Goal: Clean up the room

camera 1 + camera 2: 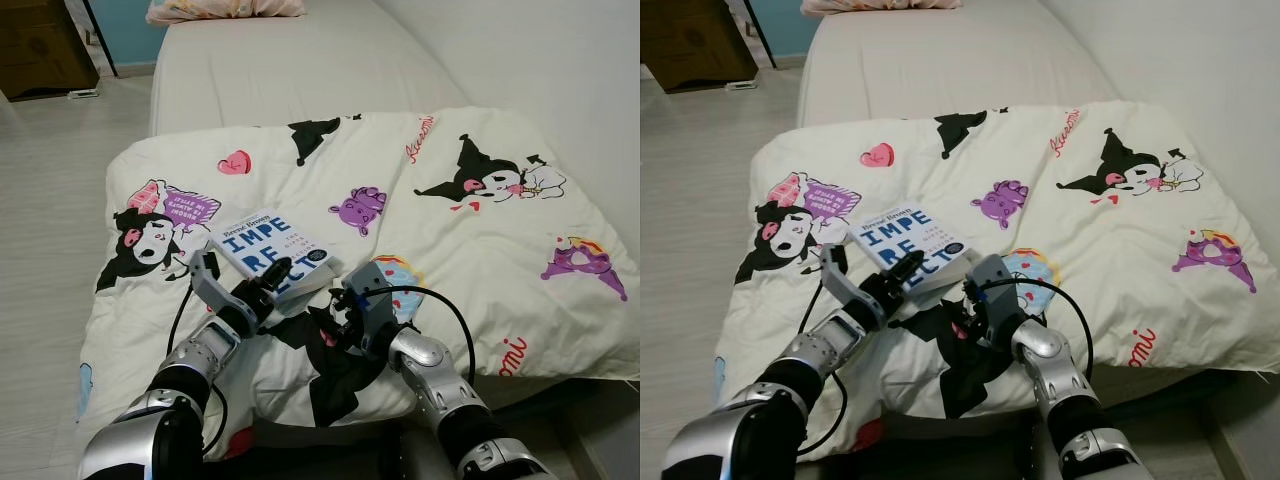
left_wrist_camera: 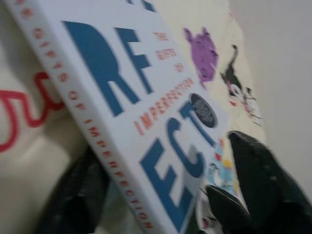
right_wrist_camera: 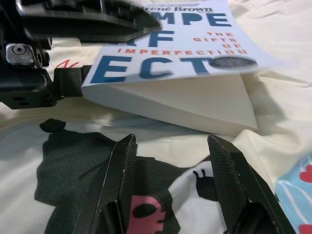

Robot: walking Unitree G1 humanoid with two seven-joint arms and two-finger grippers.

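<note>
A white book (image 1: 268,250) with big blue letters lies on a cream cartoon-print blanket (image 1: 420,180) spread over the bed. My left gripper (image 1: 272,278) is open at the book's near spine corner, one finger above the cover and the other beside the spine; the left wrist view shows the cover (image 2: 146,97) between them. My right gripper (image 1: 343,306) rests low on the blanket just right of the left one. It is open, and its fingers (image 3: 122,180) point at the book's page edge (image 3: 195,105) with nothing between them.
The bare mattress (image 1: 300,60) runs on beyond the blanket to a pillow (image 1: 225,8). A white wall (image 1: 560,60) lines the bed's right side. Pale floor (image 1: 50,200) lies on the left, with a dark wooden cabinet (image 1: 40,45) at the far left.
</note>
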